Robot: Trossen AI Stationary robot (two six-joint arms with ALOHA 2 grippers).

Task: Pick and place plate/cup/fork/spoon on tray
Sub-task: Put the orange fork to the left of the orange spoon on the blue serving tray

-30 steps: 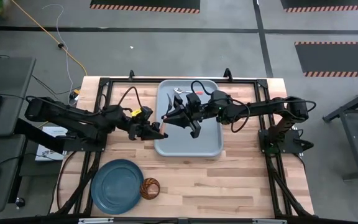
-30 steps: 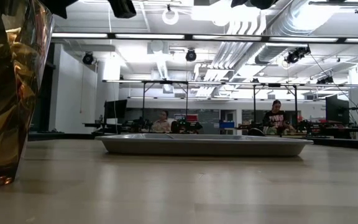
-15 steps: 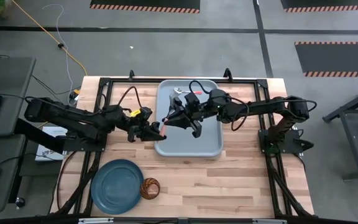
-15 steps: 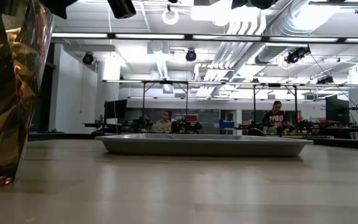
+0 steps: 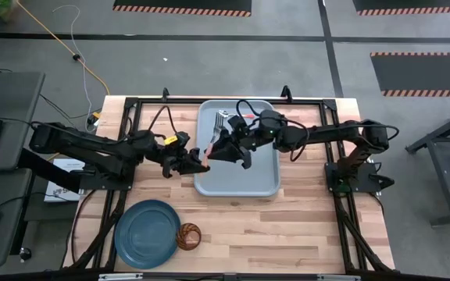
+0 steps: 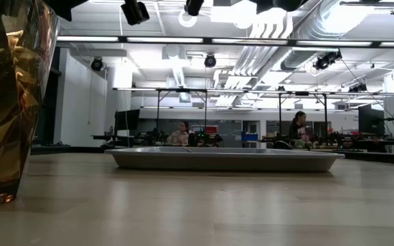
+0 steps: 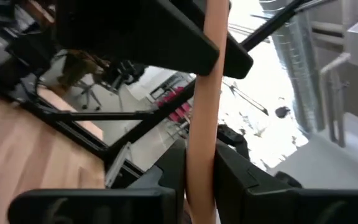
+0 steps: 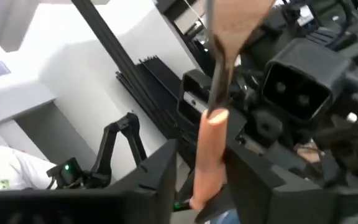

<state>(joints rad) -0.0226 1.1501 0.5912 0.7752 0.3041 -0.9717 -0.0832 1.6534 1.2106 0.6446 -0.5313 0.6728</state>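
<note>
The fork, with an orange-red handle, hangs in the air over the left rim of the pale tray. My left gripper is shut on its handle. My right gripper stands open, a finger on either side of the handle; the fork's tines lie beyond it. The spoon lies in the tray's far end. The dark teal plate rests on the table near the front left, and the amber cup stands at its right rim. My left gripper pinches the fork's orange handle between its two fingers, which lie across it. It comes from the table's left, roughly level. The fork is lifted clear above the tray's left rim, its handle running on past the fingers.
In the low view the cup looms at the near left and the tray lies mid-table. A black frame runs along the table's edges. People sit at benches in the room behind. Bare wood lies right of the tray and plate.
My left gripper has closed on the fork's handle. My right gripper has opened a little, and the orange handle now shows between the two grippers.
</note>
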